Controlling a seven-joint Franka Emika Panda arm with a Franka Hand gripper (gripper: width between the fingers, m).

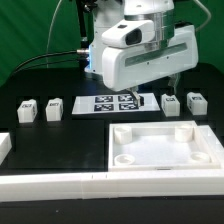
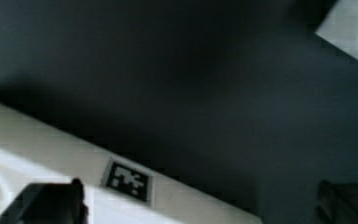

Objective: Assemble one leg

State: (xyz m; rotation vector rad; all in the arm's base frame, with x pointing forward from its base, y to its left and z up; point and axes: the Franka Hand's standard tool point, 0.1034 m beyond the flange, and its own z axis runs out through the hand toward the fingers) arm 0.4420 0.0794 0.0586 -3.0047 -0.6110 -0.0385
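Nearest, at the lower right of the exterior frame, a white tray [image 1: 150,128] lies on the black worktop [image 1: 60,135]. Behind it the marker board [image 1: 115,102] sits mid-frame. Small tagged blocks stand on either side of it, two left and two right. One leg [image 1: 172,104] stands right of centre, just below the arm [image 1: 140,50]. The end effector [image 2: 197,205] hangs above the worktop, spread wide and holding nothing.

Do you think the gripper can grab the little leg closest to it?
Probably yes: the gripper is open and hangs close by that leg, which stands free, with nothing on top or in between.
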